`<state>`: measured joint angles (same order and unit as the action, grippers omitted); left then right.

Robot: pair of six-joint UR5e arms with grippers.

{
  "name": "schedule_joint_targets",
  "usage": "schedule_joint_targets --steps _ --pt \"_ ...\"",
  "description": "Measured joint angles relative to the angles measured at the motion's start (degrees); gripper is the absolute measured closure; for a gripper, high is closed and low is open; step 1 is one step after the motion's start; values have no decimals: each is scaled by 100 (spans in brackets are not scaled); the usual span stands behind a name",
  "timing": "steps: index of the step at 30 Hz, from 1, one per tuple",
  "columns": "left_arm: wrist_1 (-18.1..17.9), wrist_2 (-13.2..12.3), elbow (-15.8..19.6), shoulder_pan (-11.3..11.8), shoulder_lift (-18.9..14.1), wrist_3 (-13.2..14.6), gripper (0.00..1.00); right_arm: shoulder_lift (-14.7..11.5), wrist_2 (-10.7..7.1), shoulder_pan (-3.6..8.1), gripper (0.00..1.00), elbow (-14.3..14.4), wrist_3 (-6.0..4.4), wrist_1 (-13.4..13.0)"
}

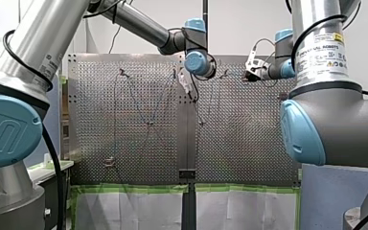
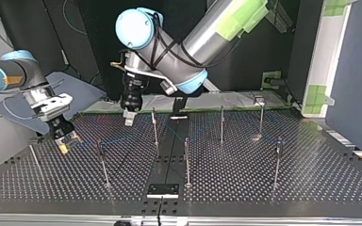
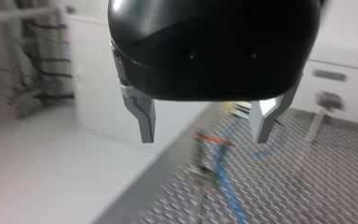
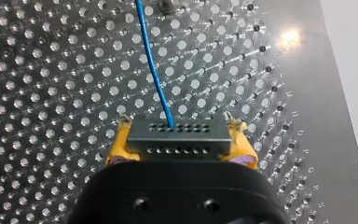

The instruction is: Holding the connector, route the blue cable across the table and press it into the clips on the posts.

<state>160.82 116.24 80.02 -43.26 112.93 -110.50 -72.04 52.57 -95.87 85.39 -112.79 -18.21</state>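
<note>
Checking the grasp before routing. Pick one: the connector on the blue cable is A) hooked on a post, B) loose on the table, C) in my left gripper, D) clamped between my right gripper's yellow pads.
D: the right wrist view shows the connector clamped between the yellow pads of my right gripper; my left gripper is open and empty.

Blue cable (image 4: 154, 70), seemingly taut, from connector (image 4: 177, 137)

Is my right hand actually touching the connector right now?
Touching. In the right wrist view the right hand has its yellow pads pressed against both ends of the grey connector, and the blue cable runs out ahead of it.
</note>
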Motion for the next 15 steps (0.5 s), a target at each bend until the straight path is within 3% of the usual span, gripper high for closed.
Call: schedule_joint_targets --steps 5,15 --pt "-249 247 247 -19 248 135 0 0 0 -2 100 0 4 1" --pt "-790 681 788 -119 534 -99 0 6 0 -2 100 0 4 -7"
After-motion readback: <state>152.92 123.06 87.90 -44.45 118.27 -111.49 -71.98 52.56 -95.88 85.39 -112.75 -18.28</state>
